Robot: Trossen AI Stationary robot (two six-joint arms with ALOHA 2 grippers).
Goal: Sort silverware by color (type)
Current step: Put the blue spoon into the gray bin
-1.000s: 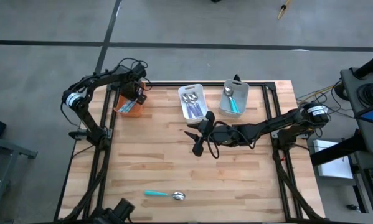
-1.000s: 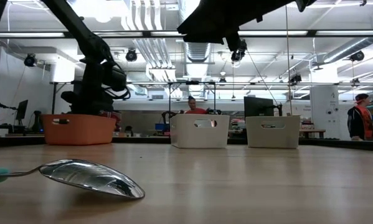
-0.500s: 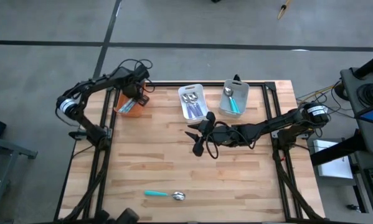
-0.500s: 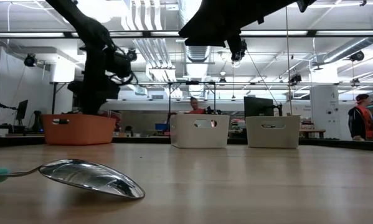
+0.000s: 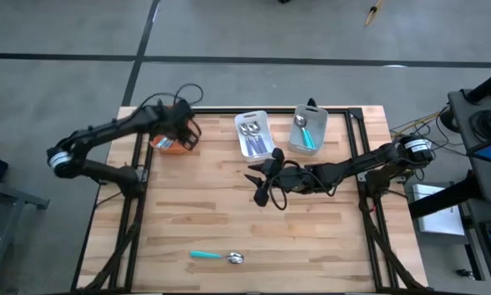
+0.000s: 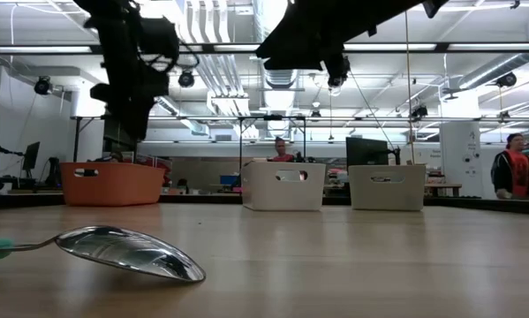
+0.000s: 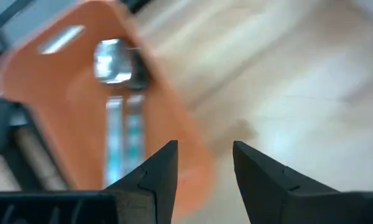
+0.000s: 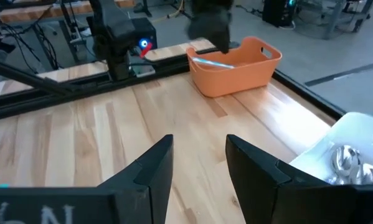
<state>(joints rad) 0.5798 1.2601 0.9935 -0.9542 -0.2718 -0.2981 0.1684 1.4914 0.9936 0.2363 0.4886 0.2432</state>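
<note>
One spoon with a teal handle (image 5: pixel 216 256) lies flat on the table near its near edge; its shiny bowl fills the low view (image 6: pixel 127 252). My left gripper (image 5: pixel 183 138) hangs open and empty over the near rim of the orange bin (image 5: pixel 165 143), which holds pale teal-striped pieces (image 7: pixel 124 134). My right gripper (image 5: pixel 256 186) is open and empty over the table's middle, near the white bin (image 5: pixel 253 135). The white bin holds several spoons. The grey bin (image 5: pixel 308 129) holds teal-handled pieces.
The three bins stand in a row along the far edge: orange at the left, white in the middle, grey at the right. Bare wood lies between the bins and the lone spoon. People stand in the room far behind the table.
My left gripper has risen above the orange bin and drifted a little toward the table's near edge, while its arm has swung out past the table's left side. My right arm and the spoon have kept still.
</note>
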